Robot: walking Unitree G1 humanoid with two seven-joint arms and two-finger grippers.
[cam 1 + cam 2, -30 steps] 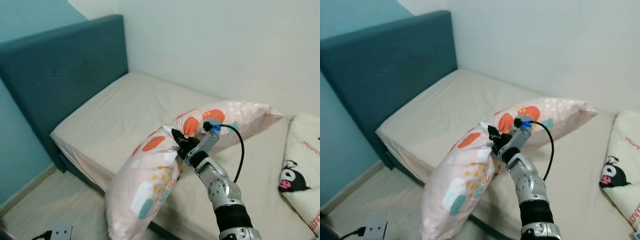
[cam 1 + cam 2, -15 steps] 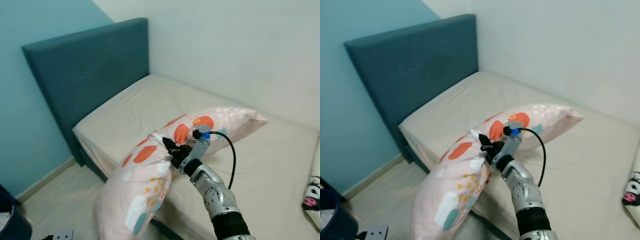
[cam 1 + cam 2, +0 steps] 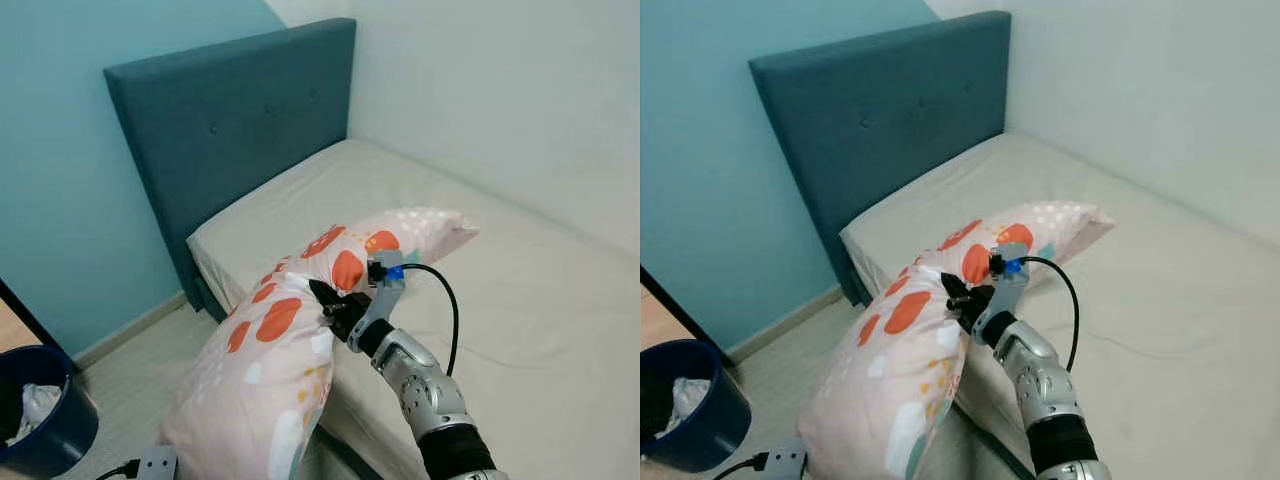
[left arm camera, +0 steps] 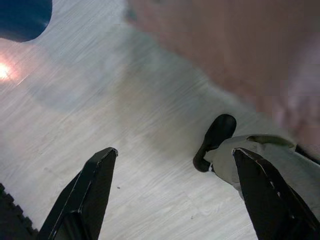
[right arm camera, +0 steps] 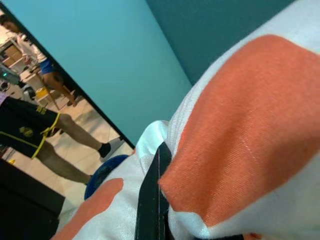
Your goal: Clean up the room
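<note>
While clamped shut on a fold of pillow, right pincer pinches fabric mid-length. Soft, light, saggy; drooping either side. Better gripped nearer centre bulk.

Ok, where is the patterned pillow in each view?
Left eye: pillow lower centre, drooping off the bed edge, pinched by the right gripper.
Right eye: lower centre.
Left wrist: blurred pink mass, probably it.
Right wrist: close-up fabric.
Shared landmark: blue bin.

Silver jointed right arm, black cuff, black looping cable, black-fingered claw.
</note>
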